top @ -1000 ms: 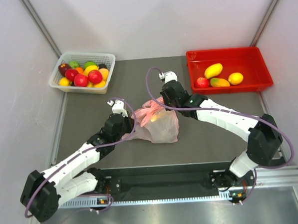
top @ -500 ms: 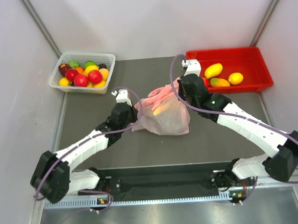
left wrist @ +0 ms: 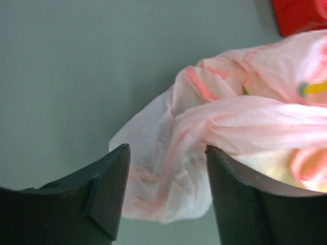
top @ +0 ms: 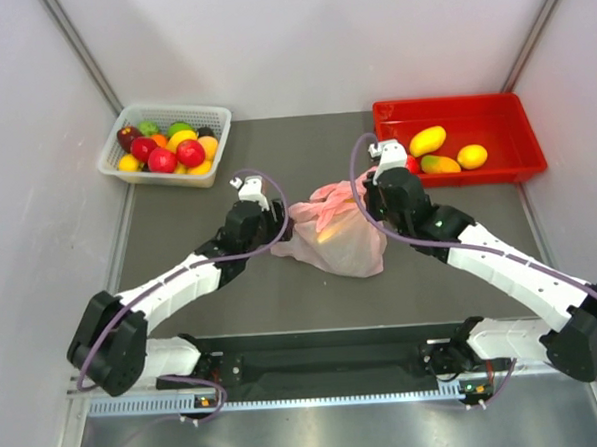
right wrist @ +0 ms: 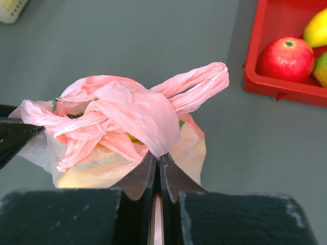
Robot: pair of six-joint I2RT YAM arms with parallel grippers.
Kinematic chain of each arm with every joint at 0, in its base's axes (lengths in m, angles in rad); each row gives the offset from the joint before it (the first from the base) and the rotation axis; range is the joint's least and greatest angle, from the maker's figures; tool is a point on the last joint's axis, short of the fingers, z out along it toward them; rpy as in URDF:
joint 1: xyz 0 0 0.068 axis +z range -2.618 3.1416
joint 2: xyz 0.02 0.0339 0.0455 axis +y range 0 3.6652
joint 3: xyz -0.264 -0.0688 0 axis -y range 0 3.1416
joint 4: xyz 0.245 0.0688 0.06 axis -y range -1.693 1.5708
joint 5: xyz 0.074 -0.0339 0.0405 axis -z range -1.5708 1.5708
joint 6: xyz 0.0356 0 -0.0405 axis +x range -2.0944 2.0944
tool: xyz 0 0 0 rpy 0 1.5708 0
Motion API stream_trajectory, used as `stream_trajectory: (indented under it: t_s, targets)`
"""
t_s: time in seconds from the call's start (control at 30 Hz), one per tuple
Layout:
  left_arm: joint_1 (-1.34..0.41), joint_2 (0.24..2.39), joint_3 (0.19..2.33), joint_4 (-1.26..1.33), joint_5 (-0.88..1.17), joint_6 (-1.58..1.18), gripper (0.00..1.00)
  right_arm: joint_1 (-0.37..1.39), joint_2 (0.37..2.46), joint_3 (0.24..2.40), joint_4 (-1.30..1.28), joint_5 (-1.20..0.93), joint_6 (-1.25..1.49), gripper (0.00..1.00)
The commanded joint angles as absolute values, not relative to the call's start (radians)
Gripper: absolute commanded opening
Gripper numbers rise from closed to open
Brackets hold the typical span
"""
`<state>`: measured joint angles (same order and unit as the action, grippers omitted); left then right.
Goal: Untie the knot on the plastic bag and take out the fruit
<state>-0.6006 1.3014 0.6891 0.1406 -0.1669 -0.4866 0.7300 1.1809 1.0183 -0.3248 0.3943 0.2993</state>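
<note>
Dark grey matte bench (top: pixel 305 148), boxed in by plain white walls on three sides. At far left, white mesh plastic basket (top: pixel 172 107), heaped with small round red, orange and green fruits (top: pixel 165 150). At far right, shallow red plastic tray (top: pixel 442 103) with yellow mangoes (top: pixel 427 140), a lemon (top: pixel 472 156) and a small red apple (right wrist: pixel 284 58).

Mid-bench, between both arms: thin translucent pink plastic bag (top: pixel 338 243). Rests slumped on the bench, well apart from basket and tray.

Left arm: stretched diagonally from the near left corner, wrist low at the bag's left side. Left fingers (left wrist: pixel 166 158) spread wide, released, with a crumpled corner of the bag's film lying in the gap. Cannot tell whether the film touches either finger.

Right arm: long reach from near right, elbow bent, wrist angled down over the bag's top. Right fingers (right wrist: pixel 157 155) clenched flat together, pinching a broad fold of pink film just below the knot (right wrist: pixel 127 109).

Knot twisted and bunched, not undone. One flattened strap loop (right wrist: pixel 199 84) sticking out toward the tray. Film glossy, finely wrinkled, paler where pulled taut. Yellow fruit (right wrist: pixel 134 138) showing dimly through the film, inside the bag.
</note>
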Motion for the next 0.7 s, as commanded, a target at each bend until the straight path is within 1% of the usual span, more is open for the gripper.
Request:
stream_trajectory:
  t_s: [0.0, 0.03, 0.07, 0.1, 0.13, 0.23, 0.5, 0.67]
  targets:
    - [-0.598, 1.162, 0.692, 0.131, -0.094, -0.460, 0.75, 0.723, 1.124, 1.017, -0.219, 0.325, 0.259, 0.00]
    - [-0.598, 1.140, 0.698, 0.108, -0.078, -0.454, 0.81, 0.723, 1.121, 1.014, -0.219, 0.318, 0.253, 0.00]
    - [-0.598, 1.120, 0.707, 0.059, -0.063, -0.443, 0.89, 0.723, 1.118, 1.012, -0.216, 0.308, 0.246, 0.00]
    - [-0.598, 1.088, 0.718, 0.036, -0.046, -0.419, 0.92, 0.723, 1.114, 1.011, -0.215, 0.298, 0.232, 0.00]
    - [-0.598, 1.075, 0.745, 0.013, -0.029, -0.407, 0.99, 0.723, 1.108, 1.003, -0.207, 0.281, 0.224, 0.00]
    - [-0.600, 1.068, 0.817, -0.067, 0.070, -0.345, 0.99, 0.723, 1.101, 0.997, -0.202, 0.253, 0.210, 0.00]
    - [-0.609, 1.236, 1.030, -0.186, 0.236, -0.173, 0.98, 0.723, 1.095, 1.002, -0.213, 0.195, 0.206, 0.00]
    - [-0.638, 1.341, 1.106, -0.198, 0.252, -0.108, 0.95, 0.723, 1.098, 1.008, -0.219, 0.170, 0.206, 0.00]
